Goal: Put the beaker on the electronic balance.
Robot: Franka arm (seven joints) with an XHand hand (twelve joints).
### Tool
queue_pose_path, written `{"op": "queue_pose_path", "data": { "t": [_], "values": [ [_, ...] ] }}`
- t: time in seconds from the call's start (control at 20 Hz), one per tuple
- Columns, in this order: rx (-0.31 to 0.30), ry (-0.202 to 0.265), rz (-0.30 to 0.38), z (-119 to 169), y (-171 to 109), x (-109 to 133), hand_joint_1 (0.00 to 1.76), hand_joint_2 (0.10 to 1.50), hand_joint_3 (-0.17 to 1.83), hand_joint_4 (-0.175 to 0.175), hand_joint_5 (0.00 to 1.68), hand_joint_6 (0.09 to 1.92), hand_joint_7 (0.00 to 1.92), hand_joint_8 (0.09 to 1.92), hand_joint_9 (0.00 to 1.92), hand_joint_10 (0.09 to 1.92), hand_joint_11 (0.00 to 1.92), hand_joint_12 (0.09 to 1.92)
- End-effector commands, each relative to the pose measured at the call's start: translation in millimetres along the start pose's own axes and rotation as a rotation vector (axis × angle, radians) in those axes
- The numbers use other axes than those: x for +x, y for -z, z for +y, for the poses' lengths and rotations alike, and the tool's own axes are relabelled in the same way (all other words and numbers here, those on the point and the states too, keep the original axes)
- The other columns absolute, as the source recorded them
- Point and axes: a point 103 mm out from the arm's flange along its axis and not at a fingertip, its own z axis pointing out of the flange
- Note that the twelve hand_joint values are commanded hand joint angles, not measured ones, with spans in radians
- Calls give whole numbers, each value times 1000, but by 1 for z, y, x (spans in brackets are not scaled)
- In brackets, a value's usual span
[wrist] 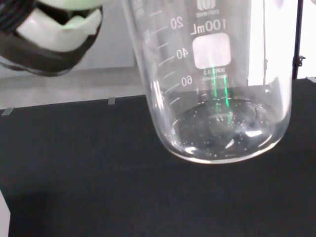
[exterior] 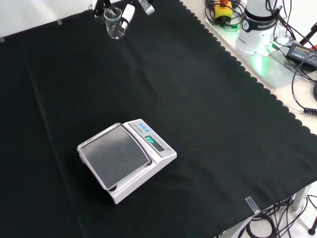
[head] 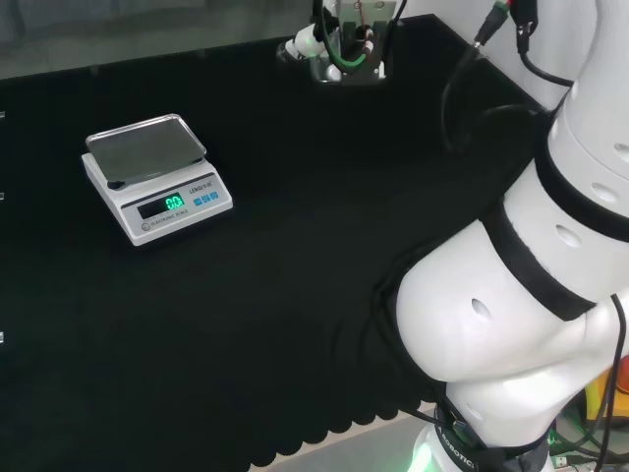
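Glass is what the task turns on: a clear graduated glass beaker [wrist: 212,84] is hanging above the black cloth [exterior: 208,124], held in the black and white robot hand [exterior: 126,12], whose fingers are curling around it at the front view's top edge. Well apart from it, the white electronic balance with a steel pan [exterior: 126,159] is sitting mid-cloth, its pan bare.
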Motion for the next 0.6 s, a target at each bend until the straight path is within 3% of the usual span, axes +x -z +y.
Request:
{"op": "queue_pose_path", "data": {
  "t": [0.05,0.4,0.6],
  "values": [
    [16,-8,-6,-1,-6,5,1033,880,608,-175,1408,727,1799,448,1920,460,1660,709],
    [24,15,-42,5,-7,23,1034,881,604,-175,1410,725,1801,447,1920,464,1661,709],
    [34,55,-1,11,-19,41,1035,882,602,-175,1412,724,1803,447,1920,466,1661,709]
  ]
}}
